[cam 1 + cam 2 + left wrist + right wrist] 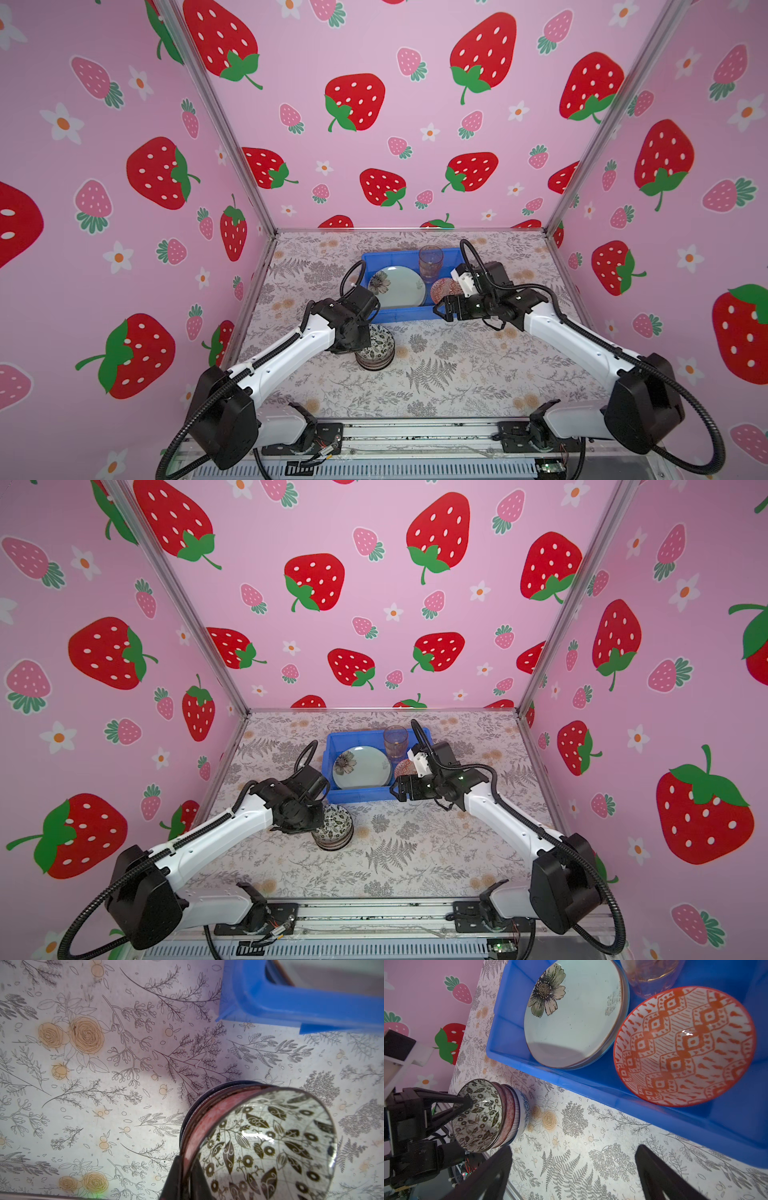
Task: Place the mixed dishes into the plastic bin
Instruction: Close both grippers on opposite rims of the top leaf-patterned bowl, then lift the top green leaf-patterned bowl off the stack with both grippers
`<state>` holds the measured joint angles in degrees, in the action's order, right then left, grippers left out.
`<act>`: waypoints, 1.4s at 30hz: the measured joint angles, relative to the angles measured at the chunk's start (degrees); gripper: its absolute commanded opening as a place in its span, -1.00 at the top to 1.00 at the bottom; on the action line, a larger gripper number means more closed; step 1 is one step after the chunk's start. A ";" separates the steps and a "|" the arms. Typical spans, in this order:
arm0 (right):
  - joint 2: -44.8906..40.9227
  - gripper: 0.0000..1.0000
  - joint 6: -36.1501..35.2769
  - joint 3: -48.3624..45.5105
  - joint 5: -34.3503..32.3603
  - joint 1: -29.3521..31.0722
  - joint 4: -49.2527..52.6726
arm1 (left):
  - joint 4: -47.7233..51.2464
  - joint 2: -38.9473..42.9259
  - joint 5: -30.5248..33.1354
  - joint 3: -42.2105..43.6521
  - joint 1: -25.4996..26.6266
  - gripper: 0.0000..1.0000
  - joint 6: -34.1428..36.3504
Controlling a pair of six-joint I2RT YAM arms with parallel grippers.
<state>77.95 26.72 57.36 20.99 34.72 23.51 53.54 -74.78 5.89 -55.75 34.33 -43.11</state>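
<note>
We saw the left claw point(466, 1104) pinched shut on the rim of the floral bowl point(477, 1118), with one finger point(173, 1180) outside the wall and the other inside. That bowl topped a stack on the counter point(457, 374), nested in a pink bowl point(508, 1109) with a blue bowl point(523, 1108) at the bottom. We could not tell whether the floral bowl rested on the pink bowl or was held just clear of it. In both top views the stack stood near the bin's near left corner, with a strip of counter between them, and the left arm's wrist hid part of it. The bin point(399, 316) lay toward the back of the counter. Inside it, a plate point(401, 289) lay flat on the left (a second rim showed just under it in the right wrist view). An orange bowl point(685, 1047) sat upright just beside the plate on the right. A tumbler point(431, 262) stood upright behind them, against the far wall. The right claw point(439, 311) hung with its jaws spread wide and nothing between them. It was at the right end of the bin's near wall, and the right wrist view showed only bare counter between its fingers point(660, 1176). The two claws were well apart, and neither touched the bin.
</note>
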 measured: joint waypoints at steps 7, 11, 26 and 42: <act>0.22 -0.90 0.00 0.02 0.42 -0.02 -0.07 | 0.42 0.02 0.00 -0.28 0.07 0.97 -0.24; 0.50 -0.90 0.00 0.02 0.63 -0.02 -0.11 | 1.05 0.17 0.07 -0.59 0.07 1.00 -0.33; 1.49 -0.90 -0.02 0.04 2.62 -0.02 -0.76 | 2.93 4.70 -0.02 -2.25 0.07 1.00 -1.66; 4.00 -0.71 -3.21 11.67 1.42 5.77 6.62 | -0.48 7.13 -1.99 -3.72 0.33 1.00 -5.20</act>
<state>81.95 23.51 69.04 22.41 40.49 30.13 53.06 -67.66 3.90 -59.46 34.65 -48.31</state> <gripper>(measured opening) 0.863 0.098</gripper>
